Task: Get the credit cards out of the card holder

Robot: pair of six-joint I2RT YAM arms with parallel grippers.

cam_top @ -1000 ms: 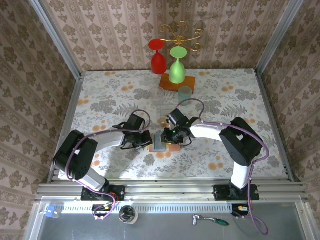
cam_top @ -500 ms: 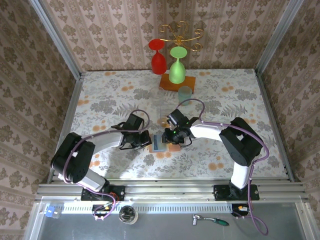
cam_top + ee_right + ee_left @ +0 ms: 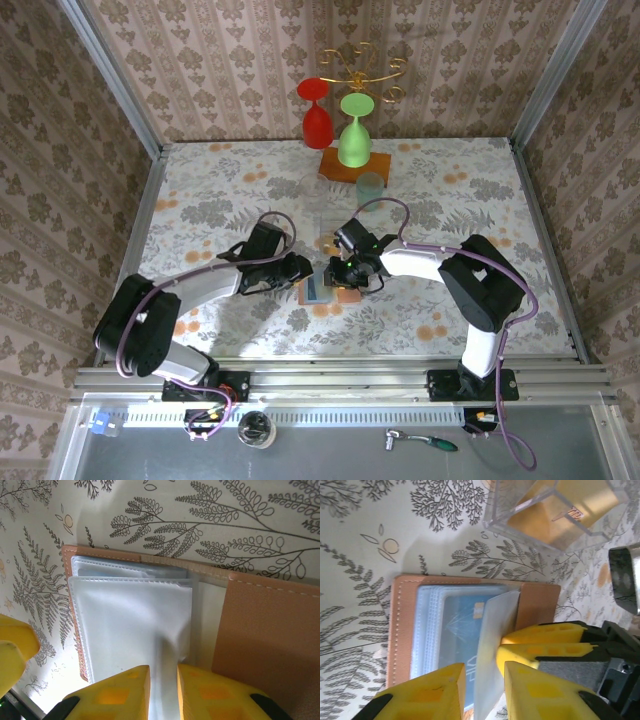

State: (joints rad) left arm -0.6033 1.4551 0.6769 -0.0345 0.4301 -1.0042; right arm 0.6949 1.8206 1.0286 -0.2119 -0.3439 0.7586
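Observation:
The card holder (image 3: 318,291) lies open on the floral table between both grippers, its tan leather rim (image 3: 401,630) around clear plastic sleeves. A teal-blue credit card (image 3: 456,630) shows through the sleeve stack. My right gripper (image 3: 164,695) is part open against one clear sleeve (image 3: 135,625) and holds it lifted off the stack; it comes in from the right (image 3: 337,277). My left gripper (image 3: 485,695) is open, its yellow fingers (image 3: 427,695) straddling the lower edge of that lifted sleeve (image 3: 495,640), at the holder's left side (image 3: 300,272). No orange card is visible.
A clear acrylic box holding an orange-brown block (image 3: 555,510) stands just beyond the holder. Farther back are a red glass (image 3: 316,112) and a green glass (image 3: 353,138) under a gold rack, an orange block (image 3: 352,166) and a clear cup (image 3: 370,186).
My left gripper has opened and risen a little at the card holder, and now straddles the lifted sleeve. The right gripper has stayed in place.

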